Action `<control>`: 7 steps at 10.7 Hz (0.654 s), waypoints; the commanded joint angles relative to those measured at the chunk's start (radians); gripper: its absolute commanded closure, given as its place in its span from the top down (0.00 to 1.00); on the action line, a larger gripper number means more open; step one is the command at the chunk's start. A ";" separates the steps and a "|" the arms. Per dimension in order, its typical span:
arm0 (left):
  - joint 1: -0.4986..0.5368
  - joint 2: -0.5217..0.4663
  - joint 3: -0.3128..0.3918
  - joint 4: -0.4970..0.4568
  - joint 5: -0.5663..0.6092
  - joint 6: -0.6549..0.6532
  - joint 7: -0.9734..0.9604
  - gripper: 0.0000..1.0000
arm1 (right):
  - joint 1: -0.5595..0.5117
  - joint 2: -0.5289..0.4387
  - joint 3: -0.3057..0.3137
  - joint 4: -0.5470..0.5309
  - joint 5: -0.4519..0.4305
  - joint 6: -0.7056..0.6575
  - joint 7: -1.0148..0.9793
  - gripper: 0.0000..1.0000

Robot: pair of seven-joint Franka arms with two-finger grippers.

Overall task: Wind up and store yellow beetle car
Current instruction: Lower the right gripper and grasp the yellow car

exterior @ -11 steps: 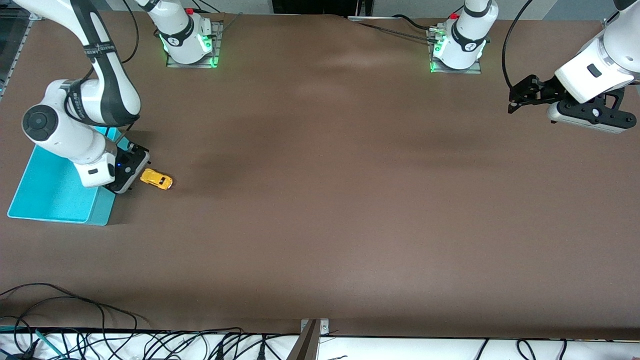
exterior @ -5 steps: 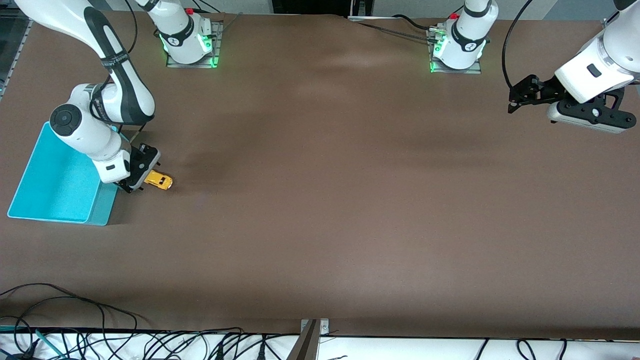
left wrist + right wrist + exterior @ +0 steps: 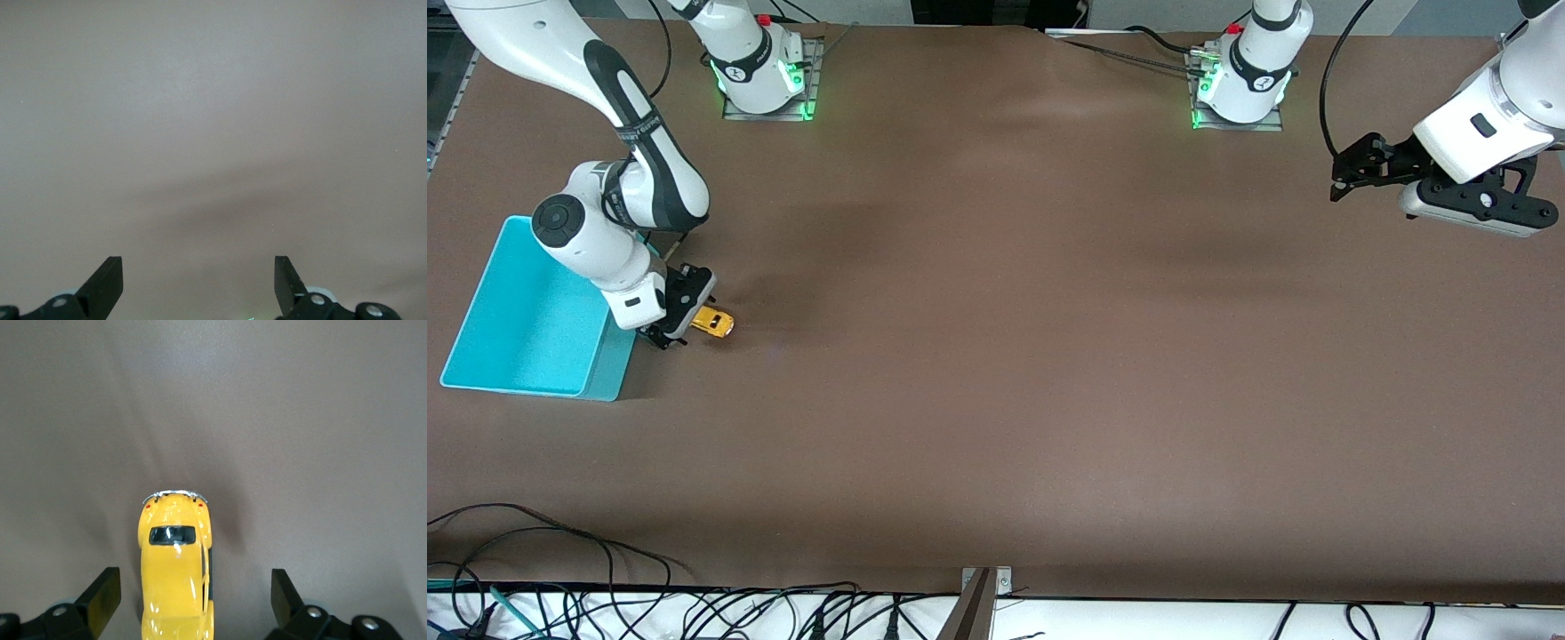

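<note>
- Yellow beetle car: we record one small toy on its wheels on the brown table, at the right arm's end, just beside the turquoise bin and outside it. In the right wrist view the car lies lengthwise between the two fingertips, with a gap on either side.
- Right gripper: we find it low over the car's bin-side end, jaws spread wide and straddling the body, nothing clamped.
- Left gripper: we list it as waiting, raised over bare table at the left arm's end, well apart from the car. Its fingers stand released, with only tabletop between them.
- Turquoise bin: we see nothing inside the visible part; the right arm covers one corner.
</note>
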 commanded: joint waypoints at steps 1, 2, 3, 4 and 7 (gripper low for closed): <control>0.001 0.009 -0.002 0.029 -0.005 -0.023 -0.013 1.00 | -0.019 0.017 0.016 -0.014 -0.014 0.050 -0.017 1.00; 0.001 0.009 -0.002 0.029 -0.005 -0.023 -0.013 1.00 | -0.019 0.016 0.017 -0.014 -0.014 0.050 -0.017 0.93; 0.001 0.010 -0.002 0.029 -0.005 -0.023 -0.013 1.00 | -0.019 0.011 0.016 -0.014 -0.014 0.048 -0.020 0.77; 0.001 0.010 -0.002 0.029 -0.005 -0.023 -0.013 1.00 | -0.019 0.011 0.016 -0.014 -0.014 0.048 -0.023 0.57; -0.003 0.010 -0.003 0.029 -0.005 -0.025 -0.014 1.00 | -0.019 0.011 0.016 -0.014 -0.013 0.045 -0.045 0.00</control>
